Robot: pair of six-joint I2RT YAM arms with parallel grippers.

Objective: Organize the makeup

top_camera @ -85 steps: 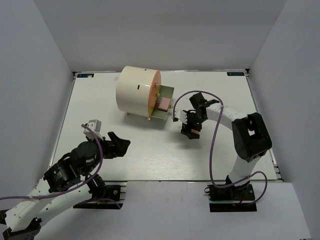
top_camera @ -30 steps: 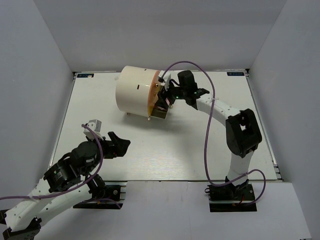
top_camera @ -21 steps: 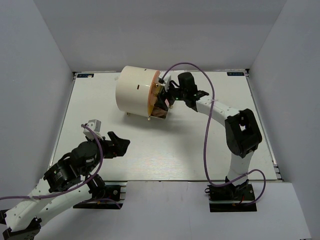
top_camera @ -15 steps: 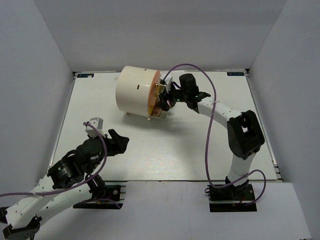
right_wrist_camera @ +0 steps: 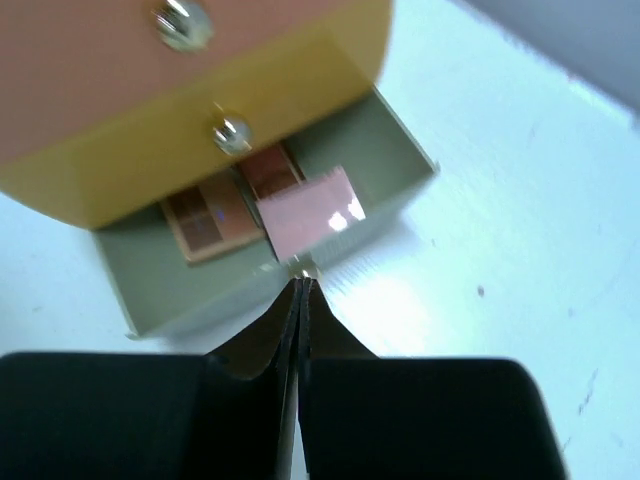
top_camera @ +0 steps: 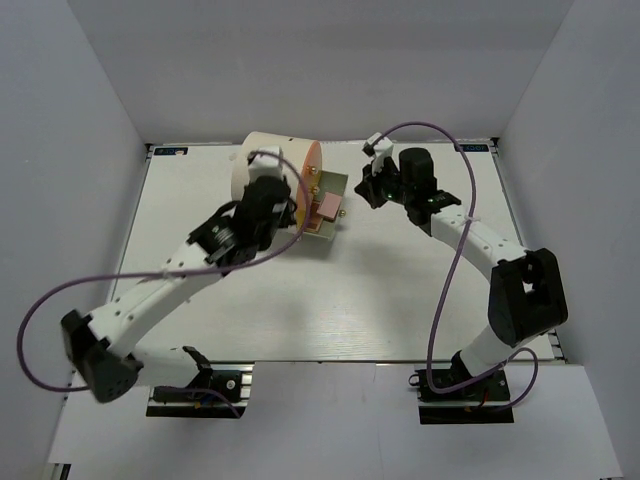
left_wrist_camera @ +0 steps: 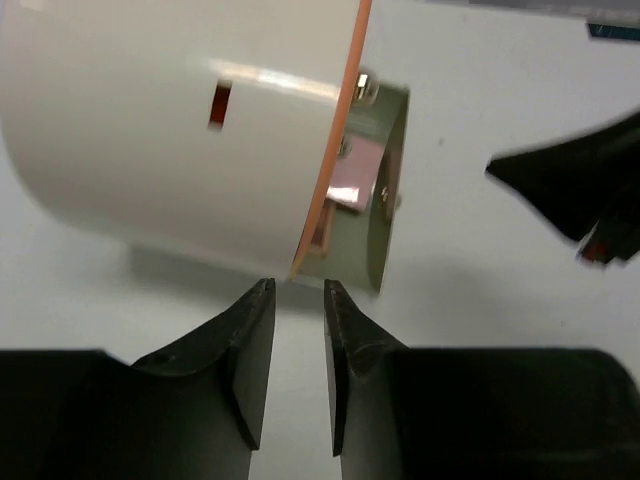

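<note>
The drawer [top_camera: 343,186] of the cream cylinder [top_camera: 285,145] stands open. In it lie a pink square [top_camera: 327,204] and two brown-beige rectangular pieces [right_wrist_camera: 205,222]. The pink square [right_wrist_camera: 310,212] leans over the drawer's front edge. My right gripper [top_camera: 366,188] is shut and empty, its tips [right_wrist_camera: 300,283] a little clear of the small knob on the drawer front. My left gripper [top_camera: 283,212] hovers over the cylinder's orange front edge, jaws a narrow gap apart and empty [left_wrist_camera: 297,285]. The tubes and the white compact are out of view.
The cylinder [left_wrist_camera: 150,130] lies on its side at the back middle of the white table [top_camera: 400,300]. Its orange front [right_wrist_camera: 100,60] carries gold knobs [right_wrist_camera: 230,133]. Grey walls enclose the table on three sides.
My left arm swung from the near left up over the cylinder. My right gripper drew back to the right, and the drawer stands further out than half a second ago.
</note>
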